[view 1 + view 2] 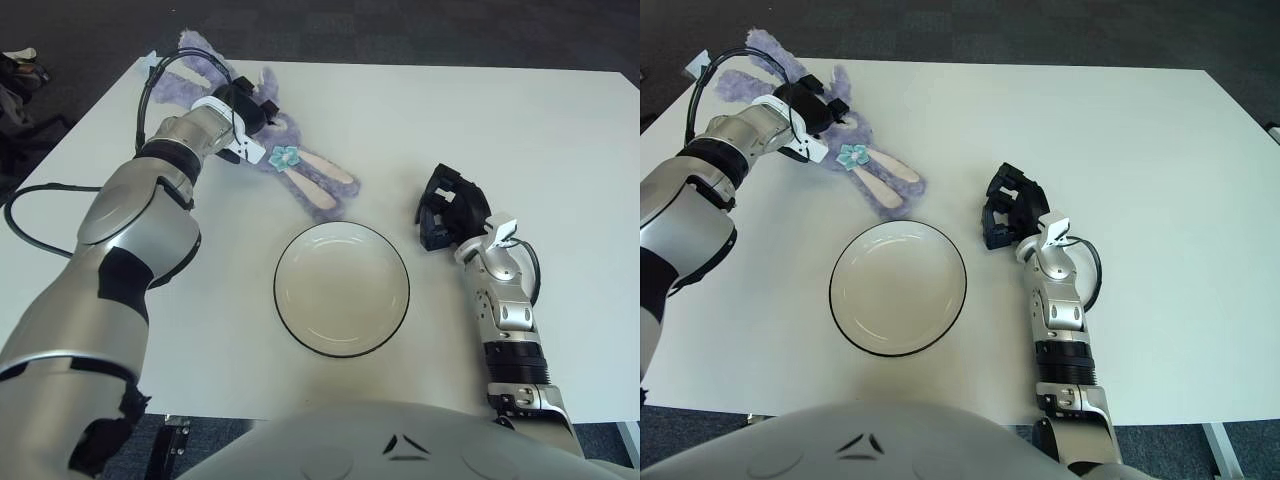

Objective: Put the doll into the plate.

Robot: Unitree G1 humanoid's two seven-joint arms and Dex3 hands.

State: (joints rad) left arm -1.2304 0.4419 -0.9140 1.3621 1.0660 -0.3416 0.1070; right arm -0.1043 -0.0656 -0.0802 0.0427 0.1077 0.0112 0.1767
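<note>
— So, what sits at the upper left of the frame?

— My left hand [245, 108], reached far across the white table [560, 130]. Its dark fingers are spread open over the doll [290, 165], not yet gripping the purple plush.

— And the doll itself, where does it lie?

— On the table in the upper left. It is a fuzzy purple rabbit. Part of it spreads up and left behind my hand, toward the table's far corner. Its two long ears, pink on the inside, stretch down and to the right from my hand. A small teal flower [286, 157] shows on it just beside my fingers. The ear tips end near the plate's upper rim, though they stay apart from it.

— Is the doll in the plate?

— No. The plate [341, 289] is at the centre of the frame, white with a thin dark rim, and nothing lies in it.

— What is on the right?

— My right hand [450, 205], right of the plate and near it, though not touching its rim. Its black fingers are curled inward and hold nothing. The forearm runs down toward the bottom edge of the frame.

— Anything else?

— A black cable [30, 215] loops beside my left arm at the left edge.
</note>
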